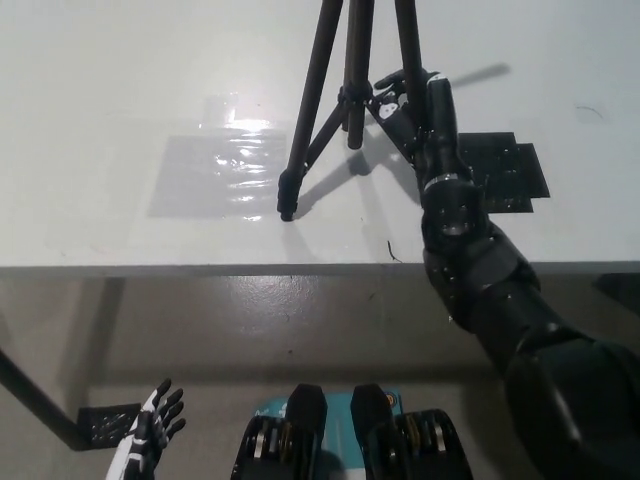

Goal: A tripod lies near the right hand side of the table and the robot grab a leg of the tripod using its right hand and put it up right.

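Note:
A black tripod [345,70] stands on its legs on the white table [120,80], upper part cut off by the top of the head view. Its left foot [287,210] rests on the table near the front, and the middle foot [353,140] sits further back. My black right hand [408,100] is wrapped around the lower end of the right leg [405,40], whose foot is hidden behind the hand. My white left hand [148,445] hangs below table level at the lower left, fingers apart, holding nothing.
A shiny clear film [215,170] lies on the table left of the tripod. A black flat patch [510,170] lies just right of my right wrist. The table's front edge [200,268] runs across the middle. A dark square plate [100,425] sits on the floor.

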`<state>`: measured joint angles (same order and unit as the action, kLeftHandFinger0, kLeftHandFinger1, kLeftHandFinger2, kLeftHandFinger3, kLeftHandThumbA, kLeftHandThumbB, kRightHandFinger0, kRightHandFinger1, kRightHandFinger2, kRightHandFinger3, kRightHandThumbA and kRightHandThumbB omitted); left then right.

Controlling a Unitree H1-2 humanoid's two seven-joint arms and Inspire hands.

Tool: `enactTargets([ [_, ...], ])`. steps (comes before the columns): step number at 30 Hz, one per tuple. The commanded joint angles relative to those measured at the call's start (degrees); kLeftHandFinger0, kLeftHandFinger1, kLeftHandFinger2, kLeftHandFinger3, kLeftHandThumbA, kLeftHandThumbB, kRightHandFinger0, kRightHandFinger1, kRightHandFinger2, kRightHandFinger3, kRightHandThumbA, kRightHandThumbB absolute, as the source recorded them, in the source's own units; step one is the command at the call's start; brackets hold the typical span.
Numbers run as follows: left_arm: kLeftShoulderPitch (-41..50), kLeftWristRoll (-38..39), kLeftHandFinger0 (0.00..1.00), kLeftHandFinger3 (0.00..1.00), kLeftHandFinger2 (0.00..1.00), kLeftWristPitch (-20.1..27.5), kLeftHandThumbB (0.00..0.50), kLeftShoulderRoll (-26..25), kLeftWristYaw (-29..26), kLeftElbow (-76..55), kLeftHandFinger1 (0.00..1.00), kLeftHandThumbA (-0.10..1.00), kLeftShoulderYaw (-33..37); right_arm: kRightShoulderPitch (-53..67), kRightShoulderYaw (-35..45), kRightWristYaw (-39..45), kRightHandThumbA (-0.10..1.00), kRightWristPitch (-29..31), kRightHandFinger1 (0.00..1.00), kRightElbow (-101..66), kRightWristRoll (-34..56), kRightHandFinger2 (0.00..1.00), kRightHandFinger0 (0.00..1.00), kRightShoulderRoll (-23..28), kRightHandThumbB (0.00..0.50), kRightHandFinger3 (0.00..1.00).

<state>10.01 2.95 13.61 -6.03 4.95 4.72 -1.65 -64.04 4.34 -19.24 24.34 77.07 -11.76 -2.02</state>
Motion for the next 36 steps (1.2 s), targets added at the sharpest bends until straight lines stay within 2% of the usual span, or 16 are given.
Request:
enactTargets([
  [1,-0.2,-0.3,1.00,1.00,1.00,1.7,0.065,-0.7,0.3,-1.3,1.00,1.00,-0.1,-2.6,-1.4,12.8,0.89,0.6,1.00,-1.7,3.0,1.00,1.00,2.7,0.500,1.00],
  [8,-0.2,-1.0,1.00,1.00,1.00,1.8,0.068,-1.1,0.3,-1.1,1.00,1.00,0.1,-2.1,-1.5,14.8,0.91,0.8,1.00,-5.5,4.2,1.00,1.00,3.5,0.500,1.00],
  [10,0.4,-1.3,1.00,1.00,1.00,1.9,0.068,-1.1,0.2,-1.3,1.00,1.00,0.2,-1.4,-2.0,16.8,0.97,-1.3,1.00,-9.5,4.7,1.00,1.00,3.9,0.500,1.00],
  [12,0.3,-1.0,1.00,1.00,1.00,1.9,0.067,-1.2,0.4,-1.2,1.00,1.00,0.3,-1.0,-1.9,20.4,0.96,-2.2,1.00,-16.4,6.9,1.00,1.00,4.3,0.500,1.00],
  [13,0.2,-0.9,1.00,1.00,1.00,1.8,0.065,-1.2,0.4,-1.3,1.00,1.00,0.3,-0.6,-2.5,21.4,1.00,-4.2,1.00,-21.2,7.0,1.00,1.00,4.7,0.500,1.00],
  [16,0.2,-1.0,1.00,1.00,1.00,1.5,0.059,-1.1,0.3,-1.3,1.00,1.00,0.3,0.7,-3.3,24.1,0.99,-8.4,1.00,-31.9,8.1,1.00,1.00,5.3,0.500,1.00],
  [20,-0.6,-1.7,1.00,1.00,1.00,1.5,0.075,-1.5,0.1,-0.6,1.00,1.00,0.3,1.9,-3.9,25.6,1.00,-13.9,1.00,-48.5,10.1,1.00,1.00,5.6,0.500,1.00],
  [23,-0.4,-1.9,1.00,1.00,1.00,1.3,0.063,-1.6,0.2,-0.9,1.00,1.00,0.4,3.8,-2.6,28.4,0.89,-18.9,1.00,-59.9,18.1,1.00,1.00,4.7,0.500,1.00],
  [27,-0.3,-1.8,1.00,1.00,1.00,2.0,0.052,-1.6,0.3,0.2,1.00,1.00,0.4,5.5,-2.6,27.8,0.90,-21.8,1.00,-70.1,20.4,1.00,1.00,5.1,0.500,1.00],
  [29,0.6,-1.7,1.00,1.00,1.00,2.3,0.044,-1.4,0.4,-0.1,1.00,1.00,0.5,7.1,-2.5,28.2,0.87,-22.6,1.00,-75.3,23.0,1.00,1.00,5.8,0.500,1.00],
  [31,0.3,-1.5,1.00,1.00,1.00,2.7,0.057,-1.1,0.3,0.5,1.00,1.00,0.4,8.7,-2.4,27.1,0.90,-25.4,1.00,-83.1,22.7,1.00,1.00,7.0,0.500,1.00],
  [36,0.6,-0.4,1.00,1.00,1.00,2.7,0.078,-0.8,0.6,0.2,1.00,1.00,0.3,20.2,-3.3,24.8,1.00,-23.9,1.00,-105.1,13.7,1.00,1.00,8.7,0.500,1.00],
])
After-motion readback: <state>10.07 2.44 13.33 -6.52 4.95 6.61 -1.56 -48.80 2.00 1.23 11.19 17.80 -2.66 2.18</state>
